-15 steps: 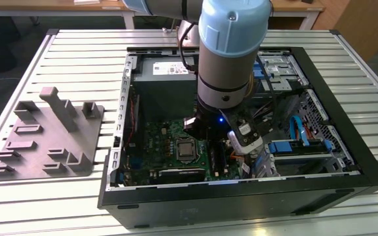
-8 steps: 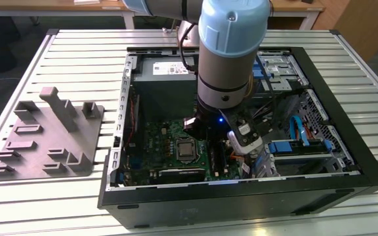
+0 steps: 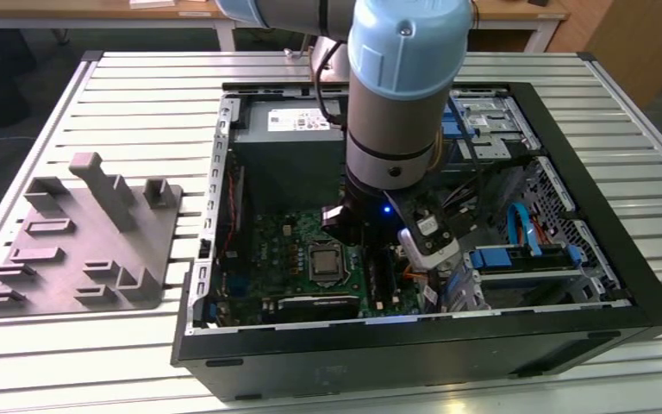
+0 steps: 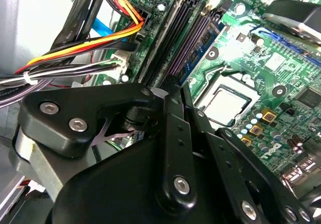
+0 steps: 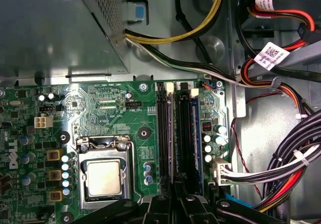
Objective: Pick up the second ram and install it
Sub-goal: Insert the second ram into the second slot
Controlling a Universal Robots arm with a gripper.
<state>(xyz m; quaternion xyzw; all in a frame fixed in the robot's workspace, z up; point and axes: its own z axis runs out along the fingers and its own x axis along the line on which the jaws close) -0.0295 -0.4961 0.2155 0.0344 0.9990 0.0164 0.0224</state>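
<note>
Deep inside the case [image 3: 641,285], over the board [image 5: 100,113], my claw [image 5: 173,204] is pinched nearly shut, fingers [image 4: 173,133] close together on the ram [image 5: 173,176], a thin dark strip at the slots [image 5: 178,133]. Beside the case, a grey tray [image 3: 78,250] lies on the tabletop [image 3: 135,86].

An open PC case [image 3: 607,285] lies on the slatted counter [image 3: 135,362]; a grey tray [image 3: 78,250] sits beside it, toward the exterior view's left.
</note>
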